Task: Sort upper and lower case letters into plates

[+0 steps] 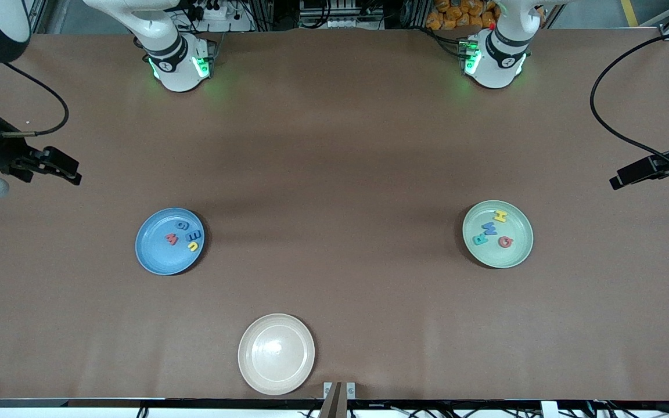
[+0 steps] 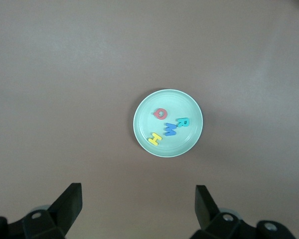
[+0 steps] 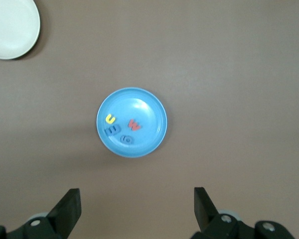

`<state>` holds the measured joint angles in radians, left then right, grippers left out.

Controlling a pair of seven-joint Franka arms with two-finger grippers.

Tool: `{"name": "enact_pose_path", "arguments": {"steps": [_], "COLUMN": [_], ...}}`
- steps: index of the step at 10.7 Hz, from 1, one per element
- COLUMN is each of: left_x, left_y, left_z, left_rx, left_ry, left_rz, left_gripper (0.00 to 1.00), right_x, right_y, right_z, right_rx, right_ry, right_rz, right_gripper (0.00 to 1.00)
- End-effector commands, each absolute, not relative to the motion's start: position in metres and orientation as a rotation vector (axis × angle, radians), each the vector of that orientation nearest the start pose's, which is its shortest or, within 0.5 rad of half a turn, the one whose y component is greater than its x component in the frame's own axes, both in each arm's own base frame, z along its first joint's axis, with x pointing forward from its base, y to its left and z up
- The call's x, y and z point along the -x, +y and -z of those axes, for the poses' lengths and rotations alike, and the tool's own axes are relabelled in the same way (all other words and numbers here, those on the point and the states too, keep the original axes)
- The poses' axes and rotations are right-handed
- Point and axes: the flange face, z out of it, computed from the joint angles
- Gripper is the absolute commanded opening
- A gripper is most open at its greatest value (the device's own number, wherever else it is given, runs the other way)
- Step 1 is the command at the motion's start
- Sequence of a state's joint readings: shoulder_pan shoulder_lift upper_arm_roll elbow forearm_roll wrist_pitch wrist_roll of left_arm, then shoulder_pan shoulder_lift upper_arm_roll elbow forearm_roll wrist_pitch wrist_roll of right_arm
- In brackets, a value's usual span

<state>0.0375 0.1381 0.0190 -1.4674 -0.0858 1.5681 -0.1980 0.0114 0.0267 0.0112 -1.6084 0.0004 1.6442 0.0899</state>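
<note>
Left wrist view has the left hand (image 2: 137, 209) spread wide, high over the pale mint green round plate (image 2: 189, 144) holding the yellow H (image 2: 155, 137), blue M (image 2: 170, 129), red Q (image 2: 161, 114) and teal R (image 2: 182, 122). Right hand (image 3: 134, 209) is likewise agape over the blue round plate (image 3: 149, 107) with yellow u (image 3: 110, 119), blue m (image 3: 112, 130), blue g (image 3: 127, 140) and red w (image 3: 134, 124). Letters look light and stiff; I'd pinch across their flat sides.

Cream-white plate (image 1: 276, 354) low in front view, middle. Brown table (image 1: 334, 145) under it. Orange bags (image 1: 456, 14) at top.
</note>
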Motion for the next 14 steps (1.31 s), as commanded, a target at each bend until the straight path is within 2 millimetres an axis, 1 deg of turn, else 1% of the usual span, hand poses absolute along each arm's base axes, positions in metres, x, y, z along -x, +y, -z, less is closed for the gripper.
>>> {"name": "enact_pose_path", "arguments": {"steps": [1,2,6,7,8,9,10,11,12,13,14], "left_x": [-0.596,-0.597,-0.599,-0.599,-0.599,-0.596,-0.593,-0.591,-0.588,-0.585,-0.585], "left_y": [0.025,0.025,0.024,0.02,0.02,0.021,0.016,0.0,-0.006,-0.008,-0.004], "left_z": [-0.596,-0.597,-0.595,-0.596,-0.598,-0.606,-0.612,-0.618,-0.623,-0.629,-0.63], "left_rx": [3.219,3.219,3.218,3.219,3.221,3.225,3.228,3.23,3.235,3.232,3.223], "left_ry": [-0.417,-0.42,-0.408,-0.398,-0.393,-0.383,-0.373,-0.345,-0.324,-0.316,-0.305], "left_rz": [-0.066,-0.056,-0.051,-0.046,-0.031,-0.006,0.011,0.02,0.033,0.049,0.054], "left_gripper": [1.0,1.0,1.0,1.0,1.0,1.0,1.0,1.0,1.0,1.0,1.0], "right_x": [-0.565,-0.565,-0.56,-0.559,-0.557,-0.556,-0.555,-0.555,-0.555,-0.556,-0.554], "right_y": [0.022,0.024,0.03,0.03,0.03,0.029,0.028,0.031,0.034,0.028,0.026], "right_z": [-0.625,-0.627,-0.622,-0.622,-0.621,-0.622,-0.624,-0.625,-0.629,-0.63,-0.634], "right_rx": [3.073,3.07,3.075,3.075,3.075,3.075,3.075,3.081,3.088,3.088,3.088], "right_ry": [0.076,0.074,0.05,0.042,0.028,0.022,0.024,0.01,-0.002,0.017,0.022], "right_rz": [0.025,0.032,-0.053,-0.058,-0.076,-0.085,-0.092,-0.087,-0.075,-0.063,-0.053], "right_gripper": [1.0,1.0,1.0,1.0,1.0,1.0,1.0,1.0,1.0,1.0,1.0]}}
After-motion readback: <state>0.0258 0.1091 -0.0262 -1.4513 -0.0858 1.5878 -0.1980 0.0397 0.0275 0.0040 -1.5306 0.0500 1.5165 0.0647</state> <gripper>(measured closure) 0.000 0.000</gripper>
